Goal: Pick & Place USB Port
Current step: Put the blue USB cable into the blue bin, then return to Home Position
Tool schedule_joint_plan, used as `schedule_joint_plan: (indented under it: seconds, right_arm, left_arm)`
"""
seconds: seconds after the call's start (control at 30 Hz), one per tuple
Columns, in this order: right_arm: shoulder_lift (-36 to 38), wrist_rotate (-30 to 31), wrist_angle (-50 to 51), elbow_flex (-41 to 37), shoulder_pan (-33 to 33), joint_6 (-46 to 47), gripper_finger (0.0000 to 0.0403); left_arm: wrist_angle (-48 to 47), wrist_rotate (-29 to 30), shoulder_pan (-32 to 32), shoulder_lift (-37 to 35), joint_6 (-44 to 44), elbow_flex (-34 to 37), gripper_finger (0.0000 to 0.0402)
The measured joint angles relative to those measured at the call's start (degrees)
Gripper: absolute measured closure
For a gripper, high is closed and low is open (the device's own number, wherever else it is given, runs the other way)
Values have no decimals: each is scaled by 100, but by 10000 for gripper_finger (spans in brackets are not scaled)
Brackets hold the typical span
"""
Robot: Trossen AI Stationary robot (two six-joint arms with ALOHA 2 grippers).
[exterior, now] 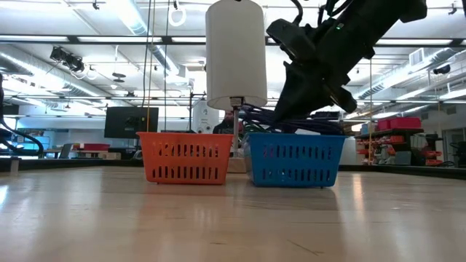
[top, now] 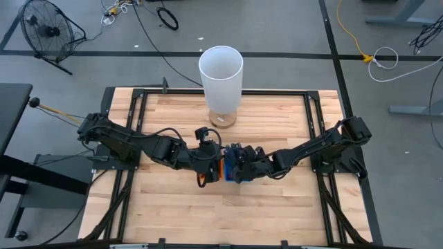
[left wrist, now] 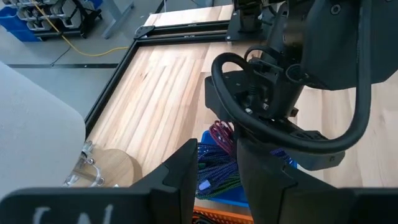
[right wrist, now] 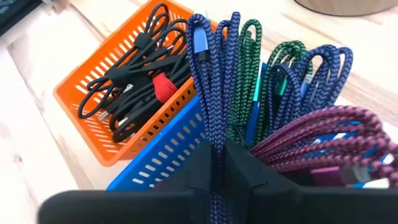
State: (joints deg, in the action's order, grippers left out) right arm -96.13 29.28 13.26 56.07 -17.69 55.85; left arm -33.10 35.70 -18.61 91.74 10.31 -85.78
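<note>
Right gripper [right wrist: 219, 163] is over the blue slotted plastic basket [exterior: 294, 158] mid-table, fingers pinched tight on a blue braided USB cable [right wrist: 208, 74]; the cable bundle stands up out of the basket, running straight through the closed fingertips. Beside it in the same basket: green braided cable [right wrist: 249, 68] and maroon braided cable [right wrist: 329, 134], both just next to the gripper, not gripped. Orange slotted plastic basket [exterior: 185, 156] touches the blue one on its left and holds black cables with a red tie [right wrist: 134, 84]. Left gripper [top: 208, 166] hovers over the orange basket, next to the right one; its fingers are part open. White cylindrical lamp on a round wooden base [top: 221, 76] stands at the far side behind the baskets.
</note>
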Motion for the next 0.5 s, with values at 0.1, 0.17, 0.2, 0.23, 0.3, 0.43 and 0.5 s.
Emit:
schedule_joint_plan:
  seconds: [0.1, 0.17, 0.2, 0.23, 0.3, 0.43, 0.5]
  right_arm:
    - [-1, 2, -56, 0, 0, -85, 349]
    - [-1, 23, -66, 0, 0, -92, 334]
    - [-1, 23, -66, 0, 0, -98, 328]
    - [-1, 25, -70, 0, 0, -121, 322]
    - [-1, 26, -125, 0, 0, -198, 313]
    - [-1, 27, -302, 0, 2, -388, 303]
    - [-1, 29, -380, 0, 2, -481, 302]
  left_arm:
    - [0, 0, 0, 0, 0, 0, 283]
    - [0, -2, 0, 0, 1, 0, 283]
    - [0, -2, 0, 0, 1, 0, 283]
    - [0, -2, 0, 0, 1, 0, 283]
    - [0, -2, 0, 0, 2, 0, 283]
    - [-2, -2, 0, 0, 2, 0, 283]
    - [-5, -2, 0, 0, 2, 0, 283]
